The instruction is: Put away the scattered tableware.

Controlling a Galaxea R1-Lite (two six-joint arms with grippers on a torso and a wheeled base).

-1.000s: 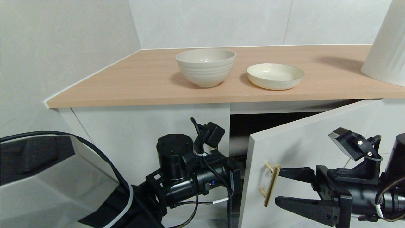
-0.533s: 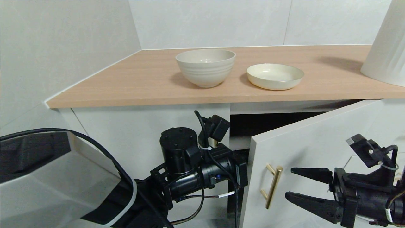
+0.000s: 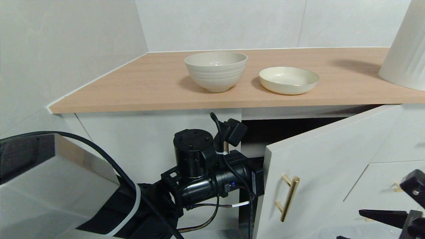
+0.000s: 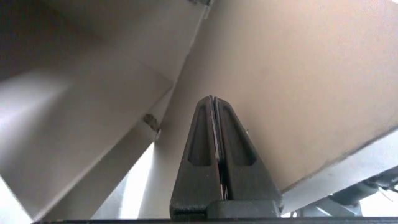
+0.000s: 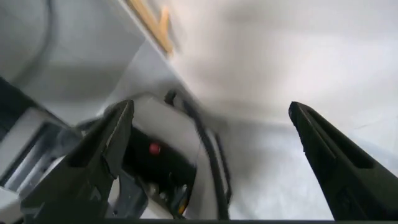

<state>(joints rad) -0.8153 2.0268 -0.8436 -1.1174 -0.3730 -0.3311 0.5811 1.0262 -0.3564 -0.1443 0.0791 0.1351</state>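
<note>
Cabinet interior (image 3: 285,127) is dark behind the half-open door (image 3: 318,159); its contents cannot be made out. The left gripper (image 4: 213,101) is in the gap at the door's free edge, where the door hides its tip in the head view. In the left wrist view its fingers (image 4: 200,143) are pressed together with nothing between them, close under a pale panel. The right gripper (image 5: 210,109) sits low at the right, cut off by the frame edge, in front of the drawers and well apart from the handle (image 3: 289,198). Its fingers (image 5: 99,149) are spread wide and hold nothing. The bowl (image 3: 215,70) and dish (image 3: 289,80) stand side by side, not touching, on the counter (image 3: 132,89) above the door; both look empty. The counter runs on from the bowl to the left wall. A white vessel (image 3: 403,49), cut off at the right, stands well apart from the dish.
</note>
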